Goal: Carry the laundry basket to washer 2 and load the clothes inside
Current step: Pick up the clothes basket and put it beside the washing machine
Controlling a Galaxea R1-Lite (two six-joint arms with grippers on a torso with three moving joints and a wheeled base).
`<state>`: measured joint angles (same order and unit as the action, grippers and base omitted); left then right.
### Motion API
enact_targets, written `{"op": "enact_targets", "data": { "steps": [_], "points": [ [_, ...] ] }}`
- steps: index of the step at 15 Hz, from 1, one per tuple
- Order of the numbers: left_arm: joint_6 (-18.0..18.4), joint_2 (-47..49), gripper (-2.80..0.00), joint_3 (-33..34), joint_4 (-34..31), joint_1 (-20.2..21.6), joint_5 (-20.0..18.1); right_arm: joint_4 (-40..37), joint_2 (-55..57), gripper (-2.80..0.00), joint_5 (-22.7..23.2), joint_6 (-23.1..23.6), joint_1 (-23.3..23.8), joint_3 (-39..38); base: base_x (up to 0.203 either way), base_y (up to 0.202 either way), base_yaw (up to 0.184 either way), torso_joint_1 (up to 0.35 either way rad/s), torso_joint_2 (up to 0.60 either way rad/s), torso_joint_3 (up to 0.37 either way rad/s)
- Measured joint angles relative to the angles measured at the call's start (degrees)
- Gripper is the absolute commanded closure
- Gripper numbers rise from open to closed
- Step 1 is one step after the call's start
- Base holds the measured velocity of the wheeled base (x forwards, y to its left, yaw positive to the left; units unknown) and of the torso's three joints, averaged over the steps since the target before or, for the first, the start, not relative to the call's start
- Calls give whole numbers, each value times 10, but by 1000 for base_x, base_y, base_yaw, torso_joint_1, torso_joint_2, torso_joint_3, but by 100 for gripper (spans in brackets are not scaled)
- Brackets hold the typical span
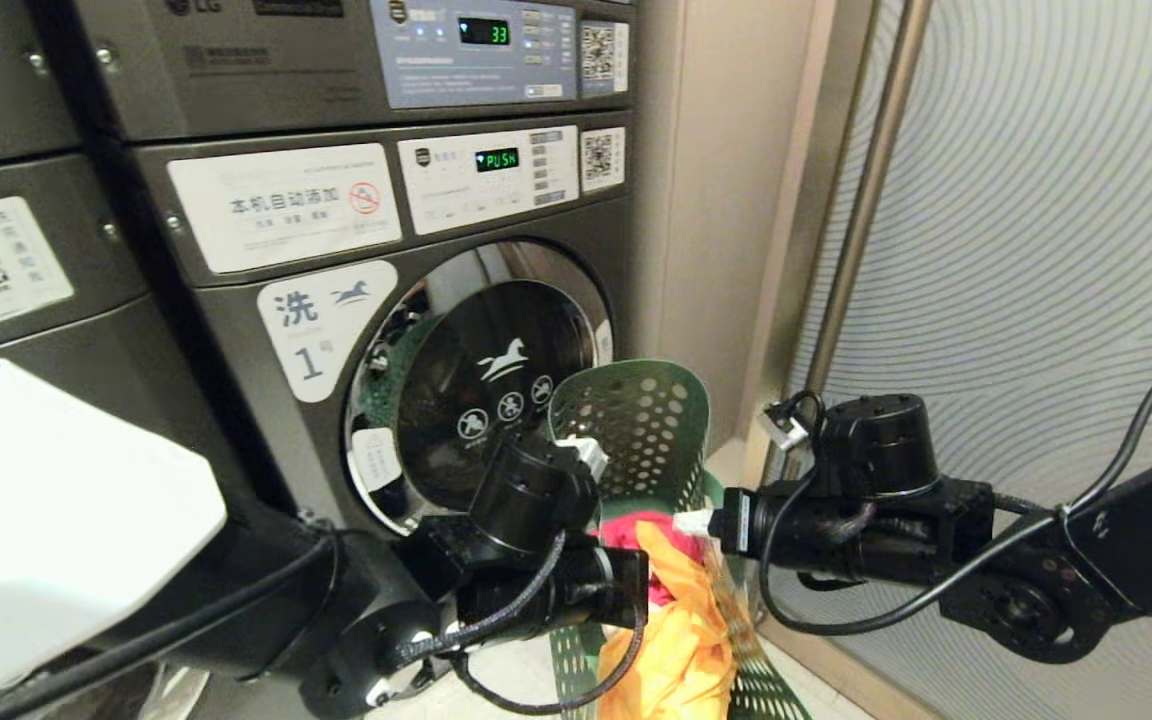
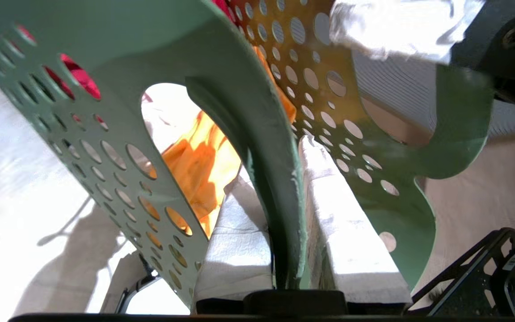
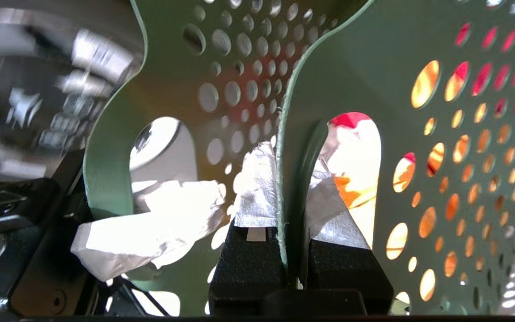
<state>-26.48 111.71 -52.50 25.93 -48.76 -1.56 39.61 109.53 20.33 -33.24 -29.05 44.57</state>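
We stood in a laundry room, facing a stack of dark grey machines with a beige wall (image 1: 711,200) to their right and a ribbed grey panel (image 1: 1036,250) beyond that. The front-loading washer (image 1: 266,330) straight ahead carried a white label (image 1: 321,325) with a blue "1" and a small horse logo, and its round chrome-rimmed glass door (image 1: 486,385) was closed. Its small display read "PUSH", while the unit above (image 1: 366,60) showed "33". We saw no label with a "2" anywhere.

The green basket (image 1: 636,420) hung between our two arms, just in front of that door and a little to its right, tipped so that its perforated far wall rose up toward the glass. Inside it lay the clothes: a yellow-orange garment (image 1: 681,640) spilling toward us, a red one (image 1: 626,530) behind it, and something white (image 2: 163,112) visible through the handle cutout.

Our left gripper (image 2: 286,232) was closed on the basket's wall beside the oval cutout, its cloth-wrapped fingers (image 2: 239,241) pinching the plastic from both sides. Our right gripper (image 3: 291,210) was clamped the same way on the opposite wall, wrapped fingertips (image 3: 257,188) pressed against the green edge next to its own cutout.
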Motion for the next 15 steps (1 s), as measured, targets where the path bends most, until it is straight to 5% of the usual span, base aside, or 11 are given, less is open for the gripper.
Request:
{"op": "enact_targets", "data": {
  "steps": [15],
  "points": [
    [-2, -1, 0, 4, 0, -4, 1, -1, 8, 0, 0, 0, -29, -1, 0, -9, 175, 2, 2, 2]
  ]
}}
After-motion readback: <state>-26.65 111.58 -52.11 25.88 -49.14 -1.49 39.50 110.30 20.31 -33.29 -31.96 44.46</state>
